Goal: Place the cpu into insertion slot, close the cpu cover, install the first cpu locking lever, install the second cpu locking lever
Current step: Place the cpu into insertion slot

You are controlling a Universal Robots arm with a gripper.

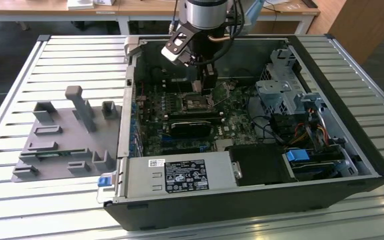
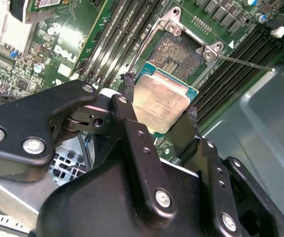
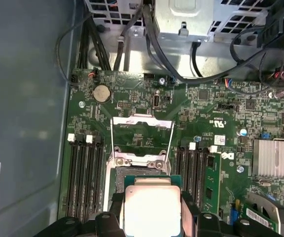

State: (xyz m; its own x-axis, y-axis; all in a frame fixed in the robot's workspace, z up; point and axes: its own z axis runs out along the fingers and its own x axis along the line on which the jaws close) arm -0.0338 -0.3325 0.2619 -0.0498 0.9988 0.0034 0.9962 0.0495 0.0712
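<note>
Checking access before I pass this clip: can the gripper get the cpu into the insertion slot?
Likely yes: the gripper grips the cpu close by the insertion slot, and the cpu cover stands open.

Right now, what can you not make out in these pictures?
1. The cpu, gripped edges: second wrist view, behind fingers of the end effector holding it.
2. Part of the insertion slot: first wrist view, covered by the cpu.
3. Slot contacts: exterior view, too small.
</note>
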